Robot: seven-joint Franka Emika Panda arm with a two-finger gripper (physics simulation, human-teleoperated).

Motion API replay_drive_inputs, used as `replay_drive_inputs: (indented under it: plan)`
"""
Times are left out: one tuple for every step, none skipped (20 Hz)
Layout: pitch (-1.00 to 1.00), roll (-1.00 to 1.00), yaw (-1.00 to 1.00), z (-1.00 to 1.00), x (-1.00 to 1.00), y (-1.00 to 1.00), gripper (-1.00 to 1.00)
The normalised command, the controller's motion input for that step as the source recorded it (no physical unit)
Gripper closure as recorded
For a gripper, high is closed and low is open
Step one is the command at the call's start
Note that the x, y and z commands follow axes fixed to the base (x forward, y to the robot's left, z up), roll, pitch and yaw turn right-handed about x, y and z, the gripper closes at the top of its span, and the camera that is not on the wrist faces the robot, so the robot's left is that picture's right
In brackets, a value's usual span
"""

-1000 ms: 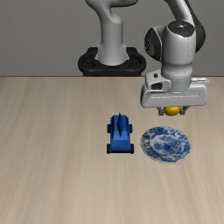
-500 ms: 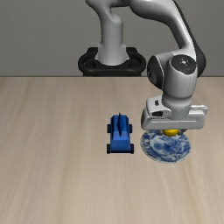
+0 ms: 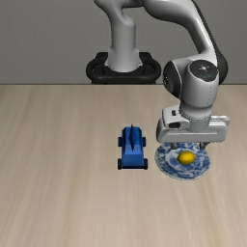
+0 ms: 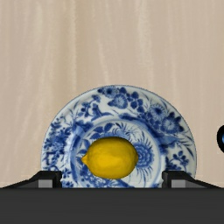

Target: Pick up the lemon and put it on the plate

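Wrist view: the lemon [image 4: 110, 159] lies on the plate [image 4: 166, 118], the gripper [image 4: 114, 178] jaws released wide of it; placing looks done, next a straight lift clear

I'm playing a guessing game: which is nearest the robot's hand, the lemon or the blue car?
The lemon, lying on the plate right under the hand; the blue car sits off to the side.

Setting: we record a simulated robot test bench.
Surface: pale wood-grain tabletop [image 3: 48, 145], the same grain throughout.
Backdrop: flat grey wall [image 3: 39, 39] behind the tabletop's far edge.
Fixture: the arm's black base [image 3: 123, 69], mounted at that far edge.
Props: we count a blue toy car [image 3: 131, 148] and a blue-patterned plate [image 3: 174, 170], mid-tabletop.
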Motion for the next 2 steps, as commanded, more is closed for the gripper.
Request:
replay_drive_inputs:
  plan:
    - [0.0, 0.0, 0.0, 0.0, 0.0, 0.0, -1.0]
    - [0.0, 0.0, 0.0, 0.0, 0.0, 0.0, -1.0]
